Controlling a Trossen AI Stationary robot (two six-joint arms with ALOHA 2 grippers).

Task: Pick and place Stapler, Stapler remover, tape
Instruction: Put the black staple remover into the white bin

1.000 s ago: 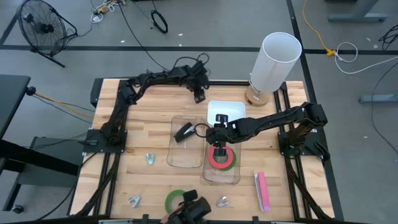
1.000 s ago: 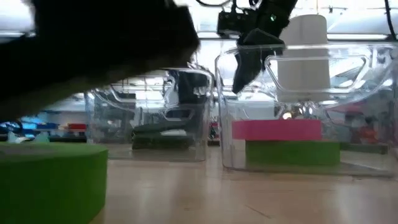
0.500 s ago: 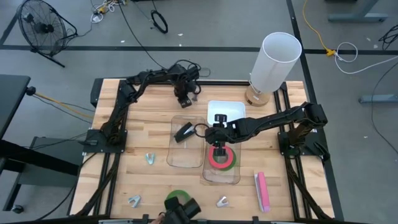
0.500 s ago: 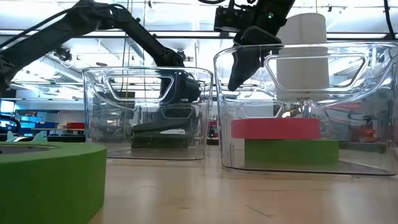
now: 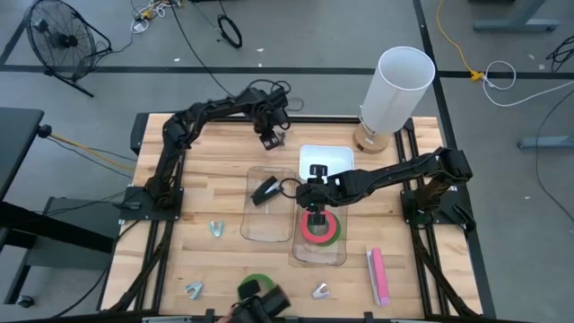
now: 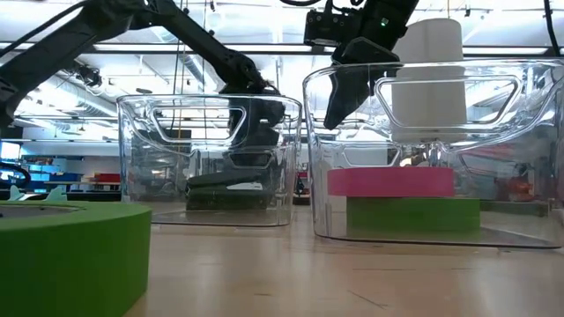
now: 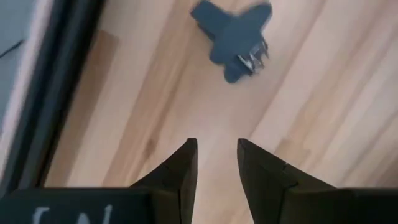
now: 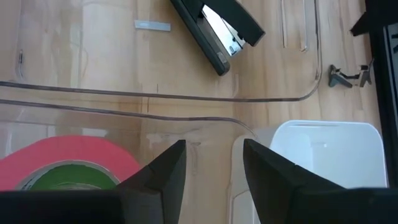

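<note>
A red-pink tape roll [image 5: 316, 228] lies on a green tape roll [image 6: 414, 215] inside the right clear bin [image 5: 334, 256]. My right gripper [image 5: 314, 205] hangs open just above that bin, with nothing between its fingers [image 8: 165, 171]. Another green tape roll [image 5: 249, 285] lies at the table's front. A black stapler [image 5: 265, 190] rests in the left clear bin [image 5: 256, 229]. A pink stapler [image 5: 378, 275] lies at the front right. At the back of the table my left gripper [image 5: 272, 140] is open and empty, close to a dark stapler remover [image 7: 233, 36] on the wood.
A white tray [image 5: 336, 160] sits behind the right bin. A tall white cylinder [image 5: 395, 90] stands at the back right. Two light teal stapler removers [image 5: 216, 230] [image 5: 194, 289] [image 5: 320, 290] and a silver one lie on the front half of the wooden table. A dark object [image 5: 269, 301] sits at the front edge.
My left gripper has shifted a little left along the table's back. A dark shape that filled the left of the low view has gone. The right arm has held still.
</note>
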